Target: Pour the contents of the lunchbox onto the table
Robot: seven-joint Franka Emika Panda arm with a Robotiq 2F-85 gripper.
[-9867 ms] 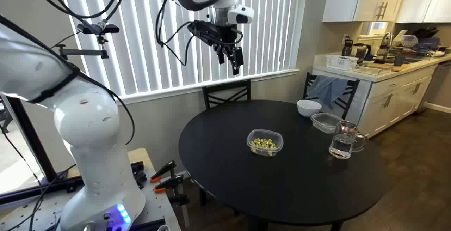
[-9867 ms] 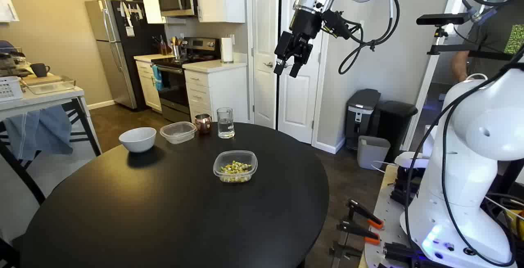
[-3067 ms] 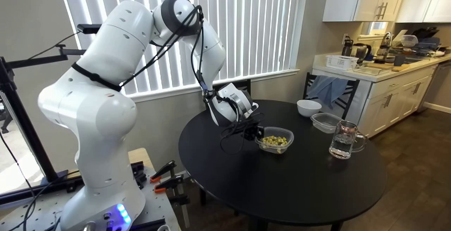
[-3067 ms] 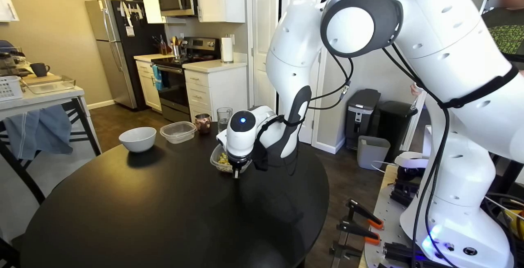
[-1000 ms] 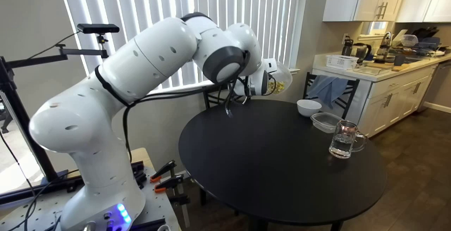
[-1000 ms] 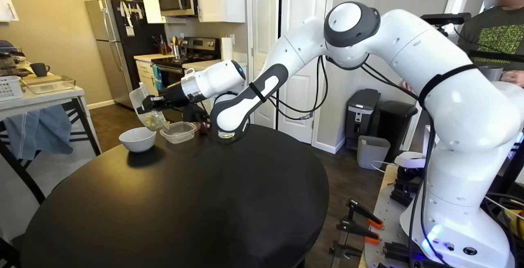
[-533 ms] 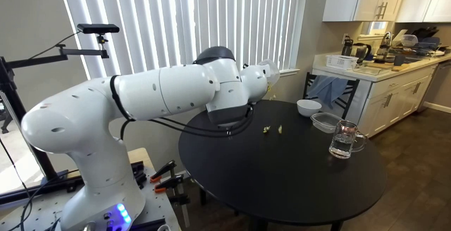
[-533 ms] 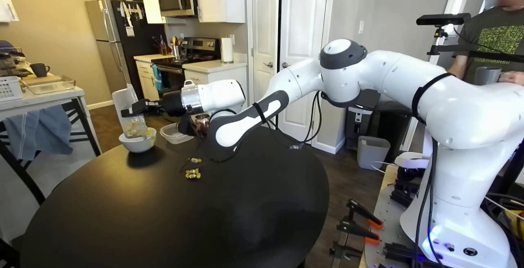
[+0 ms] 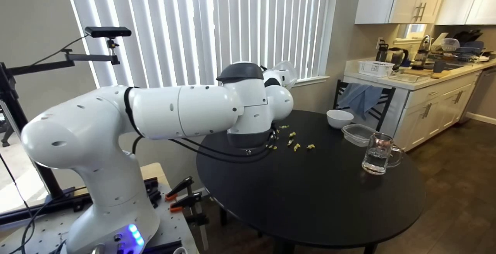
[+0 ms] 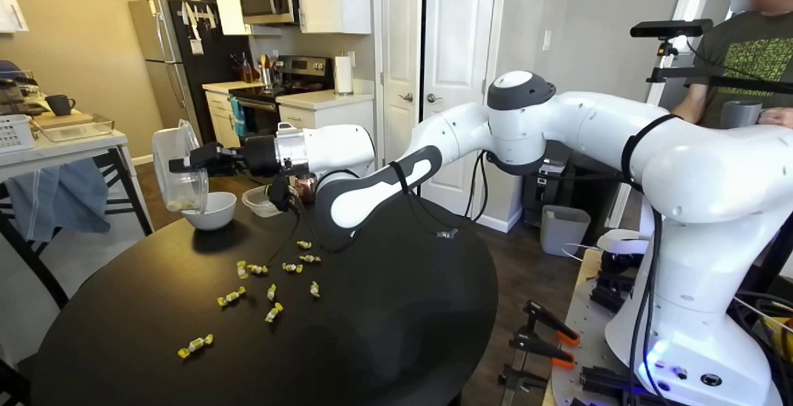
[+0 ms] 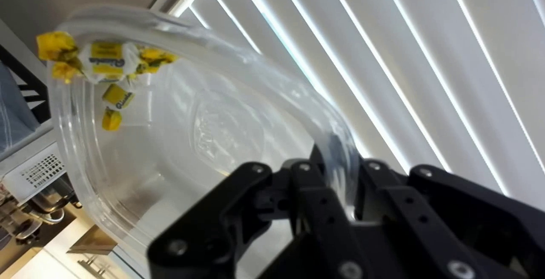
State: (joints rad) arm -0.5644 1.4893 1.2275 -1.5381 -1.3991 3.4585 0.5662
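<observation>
White basket (image 10: 15, 134): at the far left of an exterior view, it stands on the counter (image 10: 74, 152).
Chair (image 10: 131, 190): placed beyond the edge of the table (image 10: 384, 307), with a blue cloth (image 10: 62, 201) hanging on it.
Lunchbox (image 10: 186, 186): it is up in the air, tipped on its side; the wrist view looks into its inside.
Gripper (image 10: 179, 164): the jaws are clenched on the lunchbox wall; in the wrist view I see this wall between the black fingers (image 11: 315, 211).
White bowl (image 10: 217, 211): upright on the table; in an exterior view the lunchbox covers a part of it, though the two are apart.
Candies (image 10: 232, 296): yellow and white wrapped pieces, scattered on the table in both exterior views; a few more lie at the low side inside the lunchbox.
Clear container (image 10: 259, 203): near the white bowl, partly hidden from me in an exterior view.
Copper mug (image 10: 305, 188): just beside the clear container, partly covered.
Glass mug (image 9: 375, 159): with clear liquid, near the clear container.
Arm (image 10: 519, 130): it reaches across above the table and blocks my sight of some tabletop in both exterior views.
Person (image 10: 756, 52): standing behind the arm, a gray mug (image 10: 740, 114) before the body.
</observation>
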